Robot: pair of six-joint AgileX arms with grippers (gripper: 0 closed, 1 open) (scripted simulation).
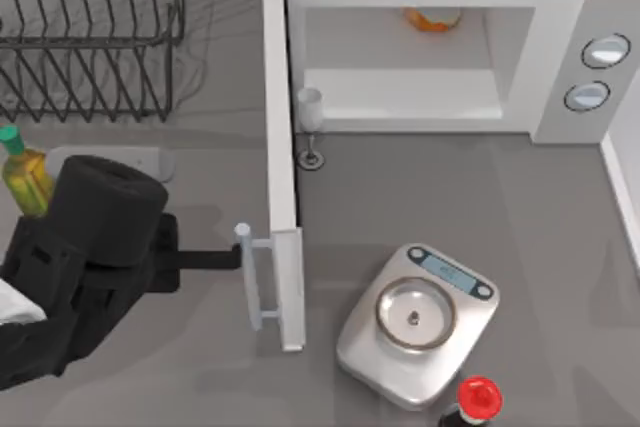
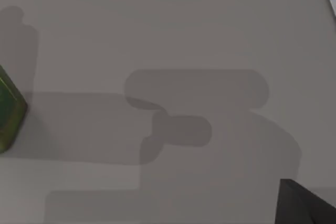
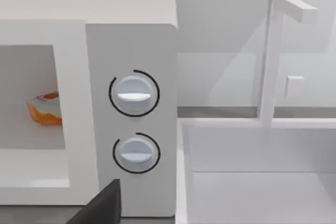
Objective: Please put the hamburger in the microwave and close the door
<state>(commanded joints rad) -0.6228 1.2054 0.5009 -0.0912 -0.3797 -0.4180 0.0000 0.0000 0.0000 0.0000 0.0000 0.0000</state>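
The hamburger (image 1: 432, 17) lies deep inside the white microwave (image 1: 560, 67), at the back of its pale cavity; it shows there in the right wrist view too as an orange bun (image 3: 44, 111) left of the two knobs (image 3: 134, 94). The door (image 1: 281, 167) stands swung wide open, jutting out towards the table's front, with its pale bar handle (image 1: 254, 282) on its left face. My left gripper (image 1: 225, 259) reaches in from the left, and its dark tip touches the upper end of that handle. A dark piece of my right gripper (image 3: 100, 208) sits low in front of the knob panel.
A silver kitchen scale (image 1: 415, 312) and a red-capped bottle (image 1: 478, 397) stand front right of the door. A small glass (image 1: 310, 112) stands by the door's hinge. A wire dish rack (image 1: 95, 37) is back left, with a yellow green-capped bottle (image 1: 20, 172) beside my left arm. A white sink (image 3: 257, 171) adjoins the microwave.
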